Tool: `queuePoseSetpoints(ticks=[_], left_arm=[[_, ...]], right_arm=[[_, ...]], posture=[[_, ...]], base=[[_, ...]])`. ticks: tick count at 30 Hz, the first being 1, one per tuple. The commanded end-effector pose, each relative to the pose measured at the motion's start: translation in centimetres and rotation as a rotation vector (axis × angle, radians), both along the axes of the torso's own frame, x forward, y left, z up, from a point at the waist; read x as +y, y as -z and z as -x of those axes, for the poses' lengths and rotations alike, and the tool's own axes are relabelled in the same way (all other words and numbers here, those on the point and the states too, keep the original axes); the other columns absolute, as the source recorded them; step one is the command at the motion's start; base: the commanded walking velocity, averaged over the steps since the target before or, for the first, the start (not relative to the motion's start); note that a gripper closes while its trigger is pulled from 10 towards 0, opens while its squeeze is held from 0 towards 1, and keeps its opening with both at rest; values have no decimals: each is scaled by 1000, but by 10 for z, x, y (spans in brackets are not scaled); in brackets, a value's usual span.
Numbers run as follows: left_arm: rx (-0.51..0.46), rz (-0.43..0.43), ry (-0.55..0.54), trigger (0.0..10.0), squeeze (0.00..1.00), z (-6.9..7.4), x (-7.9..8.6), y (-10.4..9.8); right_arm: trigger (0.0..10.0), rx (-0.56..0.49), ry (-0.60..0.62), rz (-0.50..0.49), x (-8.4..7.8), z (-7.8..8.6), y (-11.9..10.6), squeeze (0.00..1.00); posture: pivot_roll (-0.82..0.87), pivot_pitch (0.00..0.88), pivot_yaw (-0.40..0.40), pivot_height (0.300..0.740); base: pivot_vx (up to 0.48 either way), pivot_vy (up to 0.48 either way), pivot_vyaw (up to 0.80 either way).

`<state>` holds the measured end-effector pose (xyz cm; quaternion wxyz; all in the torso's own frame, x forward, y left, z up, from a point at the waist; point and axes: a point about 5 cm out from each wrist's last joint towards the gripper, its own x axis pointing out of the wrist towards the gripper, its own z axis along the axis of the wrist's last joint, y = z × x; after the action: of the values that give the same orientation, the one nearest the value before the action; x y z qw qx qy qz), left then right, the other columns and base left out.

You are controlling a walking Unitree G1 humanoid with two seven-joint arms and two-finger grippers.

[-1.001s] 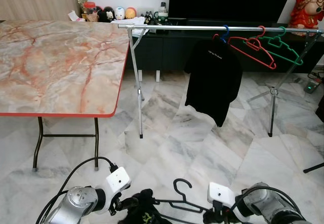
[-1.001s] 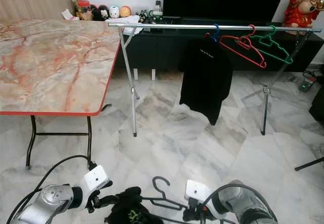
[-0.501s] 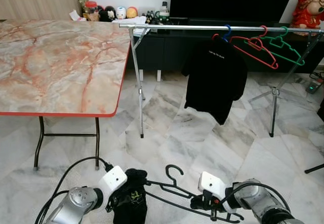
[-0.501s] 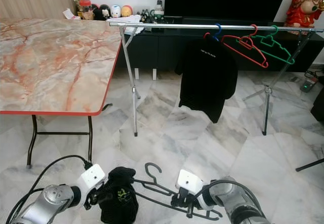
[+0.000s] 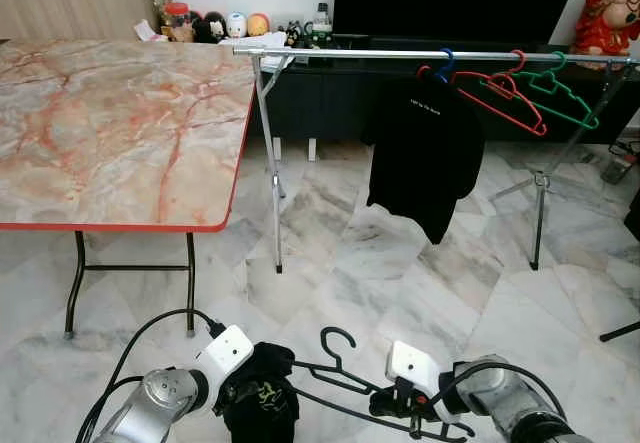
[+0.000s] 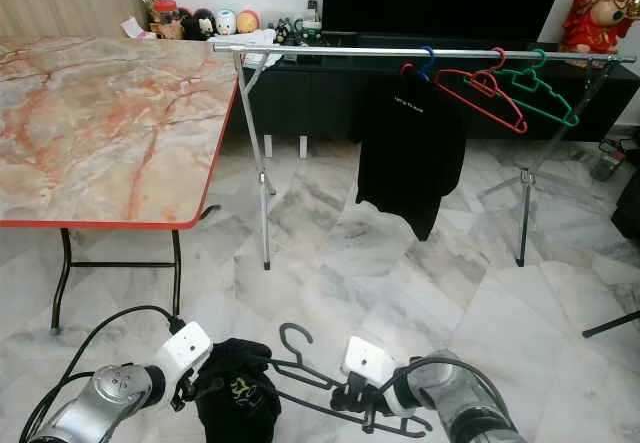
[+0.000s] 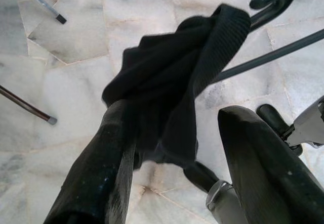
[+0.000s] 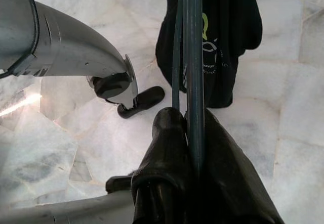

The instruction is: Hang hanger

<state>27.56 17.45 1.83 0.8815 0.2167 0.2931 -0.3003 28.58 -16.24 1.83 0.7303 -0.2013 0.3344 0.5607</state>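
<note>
Low and near, the right hand (image 5: pixel 412 410) is clamping the black hanger (image 5: pixel 345 378) while the left hand (image 7: pixel 172 148), fingers apart, is at its dark garment (image 5: pixel 262 403), with the far rail (image 5: pixel 400 54) unreached.

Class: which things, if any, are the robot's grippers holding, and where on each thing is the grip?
The right gripper pinches the black plastic hanger by its lower bar. The left gripper has the black garment between its open fingers.

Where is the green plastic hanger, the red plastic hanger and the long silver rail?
green plastic hanger (image 5: pixel 565 95), left eye view, sloping arm.
red plastic hanger (image 5: pixel 500 91), left eye view, sloping arm.
long silver rail (image 5: pixel 340 53), left eye view, bare middle.
</note>
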Motion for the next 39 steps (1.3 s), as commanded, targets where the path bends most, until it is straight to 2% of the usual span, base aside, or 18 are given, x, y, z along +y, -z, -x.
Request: queuePoseSetpoints(ticks=[1, 12, 13, 14, 15, 16, 39], left_arm=[[2, -28, 9, 10000, 0, -1, 1, 2], [-22, -73, -18, 10000, 0, -6, 1, 5], [-26, -71, -23, 9451, 0, -7, 0, 5], [-27, -72, -23, 4941, 0, -7, 0, 5], [-28, -72, -24, 1843, 0, -7, 0, 5], [-28, -71, -24, 0, 0, -7, 0, 5], [-61, -103, -87, 0, 0, -13, 0, 6]], right_arm=[[0, -59, -3, -66, 7, -10, -13, 0], [0, -54, -32, -86, 10, -9, -14, 0], [0, -53, -35, -88, 10, -9, -14, 0], [0, -54, -35, -88, 10, -9, -14, 0], [0, -54, -35, -89, 10, -9, -15, 0], [0, -54, -35, -90, 10, -9, -15, 0], [0, -40, -29, -121, 14, -9, -15, 0]], posture=[[69, 70, -33, 740], [65, 62, -31, 740], [65, 62, -31, 740], [60, 66, -33, 740], [60, 66, -33, 740], [60, 66, -33, 740], [62, 82, -36, 740]], base=[[0, 0, 0], [0, 0, 0], [0, 0, 0], [0, 0, 0], [0, 0, 0], [0, 0, 0], [0, 0, 0]])
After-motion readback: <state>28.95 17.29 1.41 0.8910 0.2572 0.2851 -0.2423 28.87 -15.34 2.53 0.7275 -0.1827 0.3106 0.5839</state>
